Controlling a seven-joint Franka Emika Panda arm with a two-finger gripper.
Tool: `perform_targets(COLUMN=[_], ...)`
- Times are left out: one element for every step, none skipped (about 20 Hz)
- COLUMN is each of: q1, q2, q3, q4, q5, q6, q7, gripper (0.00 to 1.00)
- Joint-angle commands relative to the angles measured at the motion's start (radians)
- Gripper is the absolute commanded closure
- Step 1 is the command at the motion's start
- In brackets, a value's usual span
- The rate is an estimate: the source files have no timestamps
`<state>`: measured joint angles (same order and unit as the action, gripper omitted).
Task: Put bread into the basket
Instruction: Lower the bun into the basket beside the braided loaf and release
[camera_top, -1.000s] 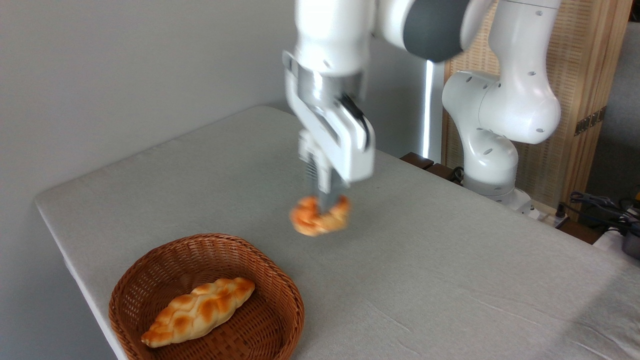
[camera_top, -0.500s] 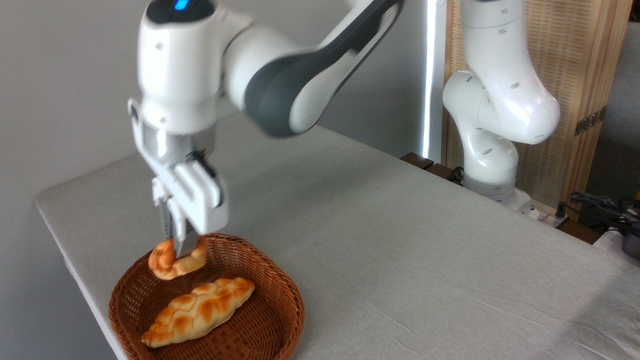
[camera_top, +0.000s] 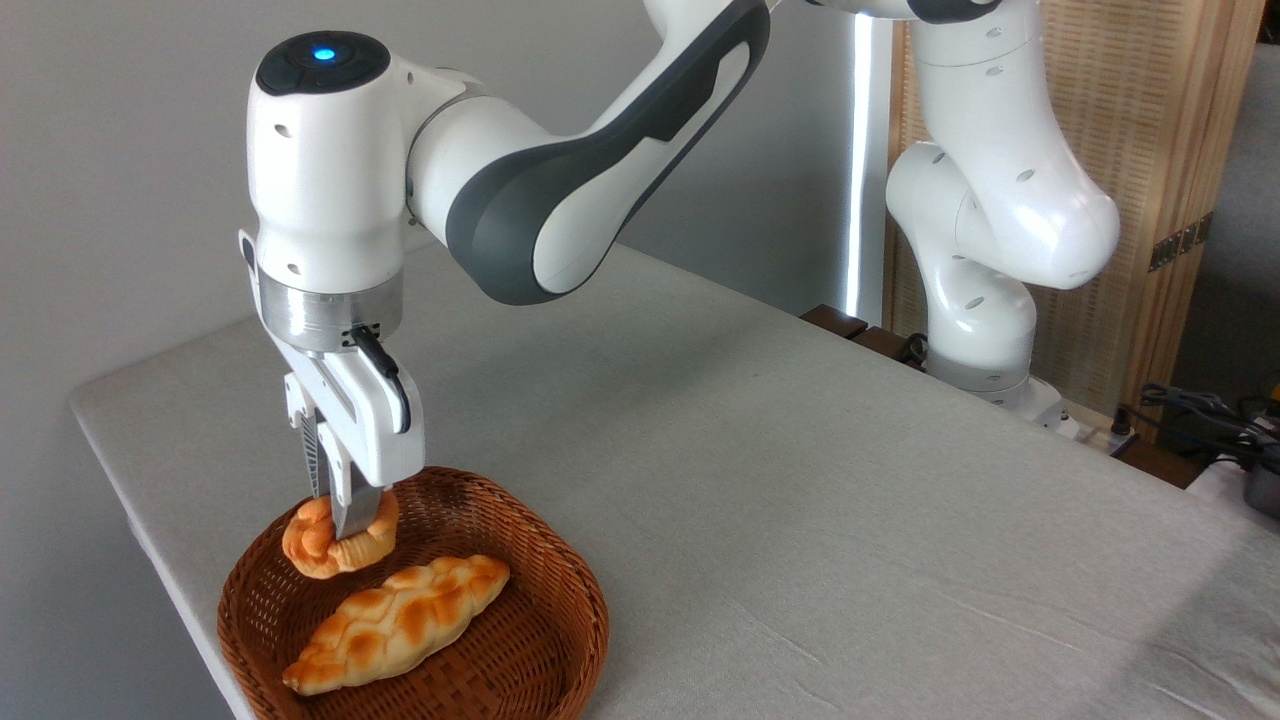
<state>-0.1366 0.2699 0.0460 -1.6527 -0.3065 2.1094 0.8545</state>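
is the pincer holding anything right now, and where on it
Yes: the pincer is just starting to open on the small round bun, its fingers still on it from above across its knotted top, over the basket.

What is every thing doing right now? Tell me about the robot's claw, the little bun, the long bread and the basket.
Gripper: just starting to open on the bun, pointing down over the basket.
Bun: still between the gripper's opening fingers, over the basket's back left part; whether it touches the wicker cannot be told.
Loaf: lying flat in the basket, untouched.
Basket: upright on the table, holding the loaf.
Table: bears the basket near its front left corner.
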Motion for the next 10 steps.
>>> perform_targets(q1=[0.0, 0.0, 0.0, 0.0, 0.0, 0.0, 0.0, 0.003, 0.015, 0.04], q2=[-0.008, -0.008, -0.008, -0.008, -0.009, -0.012, -0.015, -0.03, -0.053, -0.084], q3=[0.0, 0.0, 0.0, 0.0, 0.0, 0.0, 0.002, 0.002, 0.002, 0.002], q4=[-0.007, -0.006, -0.005, -0.005, -0.005, -0.005, -0.004, -0.004, -0.001, 0.005], q5=[0.033, 0.033, 0.033, 0.033, 0.033, 0.033, 0.033, 0.035, 0.035, 0.035], q6=[-0.012, -0.012, -0.012, -0.012, -0.012, -0.014, -0.016, -0.02, -0.049, -0.096], q7=[-0.006, -0.005, -0.005, -0.006, -0.006, -0.008, -0.011, -0.014, -0.014, -0.014], gripper=[0.0, 0.0, 0.0, 0.0, 0.0, 0.0, 0.0, 0.0, 0.0, 0.0])
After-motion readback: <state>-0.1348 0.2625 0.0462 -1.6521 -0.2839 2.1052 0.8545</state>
